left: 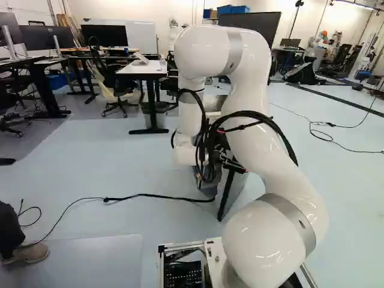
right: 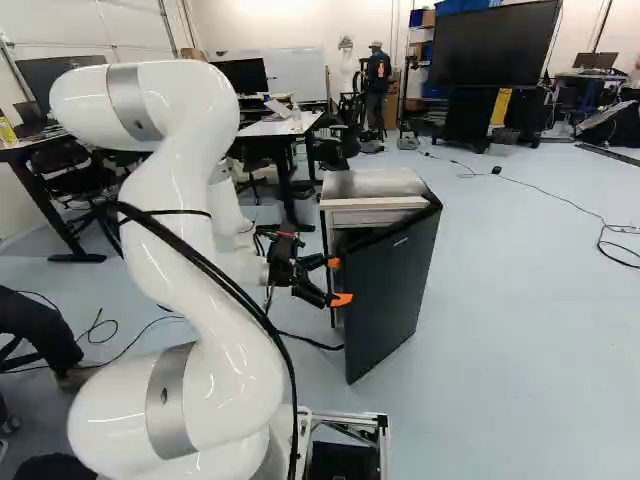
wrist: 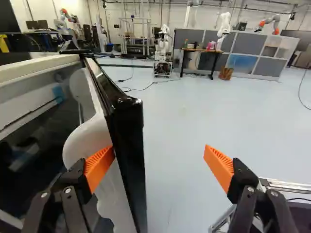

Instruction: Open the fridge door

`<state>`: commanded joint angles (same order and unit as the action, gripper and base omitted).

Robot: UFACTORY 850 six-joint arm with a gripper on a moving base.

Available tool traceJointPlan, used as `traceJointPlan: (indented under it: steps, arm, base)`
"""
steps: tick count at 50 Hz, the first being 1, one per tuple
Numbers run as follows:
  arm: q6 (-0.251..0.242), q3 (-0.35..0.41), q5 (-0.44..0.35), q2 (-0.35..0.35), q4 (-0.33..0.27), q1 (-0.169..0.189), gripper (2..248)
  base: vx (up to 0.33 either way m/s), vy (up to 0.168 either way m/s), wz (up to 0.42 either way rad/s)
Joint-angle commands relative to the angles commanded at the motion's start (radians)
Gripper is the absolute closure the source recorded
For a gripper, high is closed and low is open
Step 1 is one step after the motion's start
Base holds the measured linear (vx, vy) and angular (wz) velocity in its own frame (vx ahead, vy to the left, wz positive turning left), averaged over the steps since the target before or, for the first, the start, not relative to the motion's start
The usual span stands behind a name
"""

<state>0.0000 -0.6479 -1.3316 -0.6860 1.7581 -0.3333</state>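
The small fridge [right: 375,184] stands ahead of the base, its dark door [right: 392,285] partly open in the right base view. My gripper [right: 338,281] is at the door's free edge, on the fridge side. In the wrist view the gripper [wrist: 158,165] is open, its fingers wide apart. One orange pad [wrist: 99,166] lies inside the door, at the white inner lining [wrist: 87,143]; whether it touches cannot be told. The other pad [wrist: 218,166] stands out past the black door edge [wrist: 130,160] with nothing against it. The arm hides much of the fridge in the left base view.
A black cable [left: 150,195] crosses the floor to the fridge. A white table [left: 144,68] stands beyond, left of the arm. A person's foot [left: 30,253] is at the left of the left base view. Another robot [wrist: 163,51] stands far off.
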Motion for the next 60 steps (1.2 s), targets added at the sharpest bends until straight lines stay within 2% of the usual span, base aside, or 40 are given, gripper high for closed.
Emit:
traceJointPlan:
  steps: [16,33,49,60]
  arm:
    - [0.000,0.001,0.000,0.000,0.029,0.087,3]
    - [0.000,0.013,0.000,0.001,0.130,0.170,3]
    - [0.000,0.072,0.000,-0.002,0.207,0.187,3]
    - [0.000,0.120,0.000,-0.014,0.214,0.163,3]
  base:
    - [0.000,0.000,0.000]
    - [0.000,0.000,0.000]
    - [0.000,0.000,0.000]
    - [0.000,0.000,0.000]
